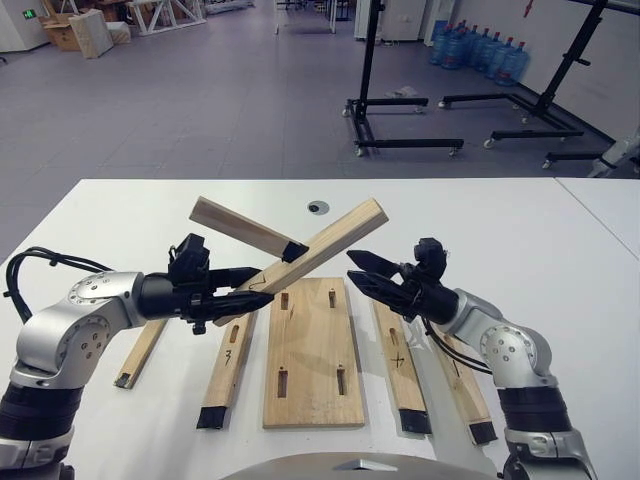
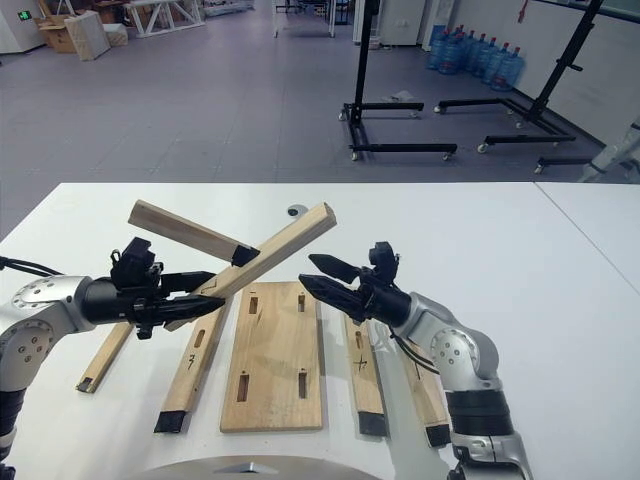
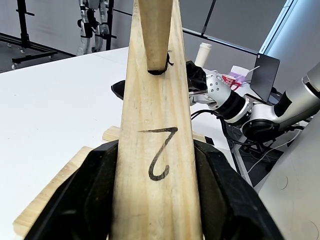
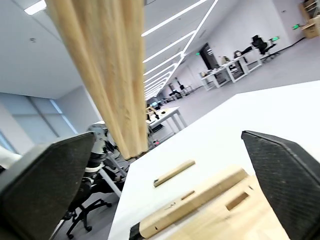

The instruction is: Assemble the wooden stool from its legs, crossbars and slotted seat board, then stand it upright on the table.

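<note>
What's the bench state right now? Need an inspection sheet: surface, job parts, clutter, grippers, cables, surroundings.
Surface: white table, with a round port.
Job's things: seat board flat at centre; wooden pieces lying flat, two on each side of it; leg marked 2 raised, a crossbar plugged into its slot.
Clutter: nothing seen.
Grippers: left gripper shut on leg marked 2; right gripper open, empty, near that leg.
Cables: black cable looping by the left arm.
Surroundings: wheeled black stands, water bottles on grey floor.
</note>
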You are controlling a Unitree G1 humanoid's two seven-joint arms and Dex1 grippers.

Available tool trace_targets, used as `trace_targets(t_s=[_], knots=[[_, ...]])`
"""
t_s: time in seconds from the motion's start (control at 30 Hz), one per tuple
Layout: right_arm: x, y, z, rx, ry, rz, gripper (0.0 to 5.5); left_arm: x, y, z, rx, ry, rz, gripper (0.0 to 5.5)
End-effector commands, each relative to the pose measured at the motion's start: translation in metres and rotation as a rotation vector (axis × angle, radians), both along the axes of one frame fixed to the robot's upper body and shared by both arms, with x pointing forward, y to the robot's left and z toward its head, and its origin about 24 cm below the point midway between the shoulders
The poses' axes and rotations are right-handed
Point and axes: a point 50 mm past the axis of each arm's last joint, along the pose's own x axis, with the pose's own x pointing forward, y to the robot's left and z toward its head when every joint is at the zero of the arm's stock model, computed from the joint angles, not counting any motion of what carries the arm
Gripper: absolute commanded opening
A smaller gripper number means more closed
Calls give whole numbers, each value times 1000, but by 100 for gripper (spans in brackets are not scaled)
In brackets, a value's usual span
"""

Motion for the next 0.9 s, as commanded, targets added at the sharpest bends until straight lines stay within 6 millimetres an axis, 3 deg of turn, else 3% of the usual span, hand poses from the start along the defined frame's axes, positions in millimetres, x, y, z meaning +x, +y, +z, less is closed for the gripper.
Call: trace_targets(t_s=[0.03,0.1,0.2,0.3,0.43,0.6,0.73,0.9], knots=[[0,-21,1,-47,-21,-86,540,0,6,-7,103,-18,30,201],[1,-32,17,-30,-83,-140,540,0,7,-20,201,-16,47,201],[2,-52,61,7,-248,-240,540,-2,9,-43,358,-22,55,201],[13,-47,99,-35,-386,-333,540,-6,7,-58,432,-17,42,201],[45,4,118,-226,-490,-476,540,-7,-4,-73,520,-14,8,201],[43,85,121,-375,-669,-434,540,-2,-23,-89,601,18,-5,201],[36,119,115,-451,-749,-384,540,-3,-33,-90,622,27,-27,201],[22,141,120,-450,-804,-313,540,-5,-36,-87,619,37,-24,201]])
